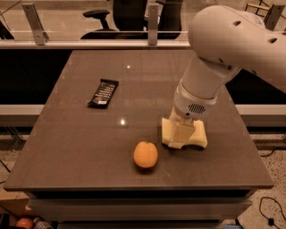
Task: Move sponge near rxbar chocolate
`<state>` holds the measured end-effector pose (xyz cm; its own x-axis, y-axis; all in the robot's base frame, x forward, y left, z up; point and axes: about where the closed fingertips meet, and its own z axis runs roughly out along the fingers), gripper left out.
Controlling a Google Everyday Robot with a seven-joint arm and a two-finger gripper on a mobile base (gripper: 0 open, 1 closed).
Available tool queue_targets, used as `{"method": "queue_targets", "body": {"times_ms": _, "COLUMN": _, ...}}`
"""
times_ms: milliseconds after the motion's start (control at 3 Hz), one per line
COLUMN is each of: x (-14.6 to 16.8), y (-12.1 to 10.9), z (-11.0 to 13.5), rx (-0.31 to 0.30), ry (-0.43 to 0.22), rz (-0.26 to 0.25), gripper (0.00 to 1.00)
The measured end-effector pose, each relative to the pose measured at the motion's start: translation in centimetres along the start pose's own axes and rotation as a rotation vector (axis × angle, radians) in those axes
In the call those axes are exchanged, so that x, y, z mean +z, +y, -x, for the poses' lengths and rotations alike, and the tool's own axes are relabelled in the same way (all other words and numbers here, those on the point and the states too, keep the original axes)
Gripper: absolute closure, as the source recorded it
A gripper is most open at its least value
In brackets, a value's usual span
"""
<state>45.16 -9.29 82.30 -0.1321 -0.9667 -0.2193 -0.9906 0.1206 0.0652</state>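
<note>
1. Your end effector [182, 132] is down over the right-hand part of the worktop [76, 147], set against the top and front face of the sponge [199, 137].
2. You cannot tell from this view whether it is grasping the sponge or released. Its tip blends into the pale block, and the wrist housing above covers the rest.
3. The sponge is a thick, pale yellow block with wavy edges. It lies flat on the worktop, right of centre and toward the near edge.
4. The chocolate bar [103, 93] lies flat on the left half of the worktop, farther back than the sponge. It is a slim black wrapper with rows of white lettering and a light patch at its near end, turned slightly on the diagonal. It is well apart from the sponge.
5. An orange [145, 154] sits close to the near edge, to the left of the sponge and a little nearer the camera. The two are near each other but apart, with bare worktop between them.
6. The white arm [232, 40] comes in from the upper right. Its bulky upper section narrows to a wrist with a small vent grille directly above the sponge.
7. Beyond the far edge of the worktop you have a pale rail [89, 44], with dark office chairs [129, 13] behind it.
</note>
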Motion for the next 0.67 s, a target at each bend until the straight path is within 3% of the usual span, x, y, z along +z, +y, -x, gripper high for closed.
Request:
{"method": "queue_targets", "body": {"times_ms": 333, "x": 0.03, "y": 0.03, "z": 0.00, "rx": 0.000, "ry": 0.000, "rz": 0.000, "gripper": 0.13}}
{"method": "queue_targets", "body": {"times_ms": 667, "x": -0.09, "y": 0.05, "z": 0.02, "rx": 0.000, "ry": 0.000, "rz": 0.000, "gripper": 0.00}}
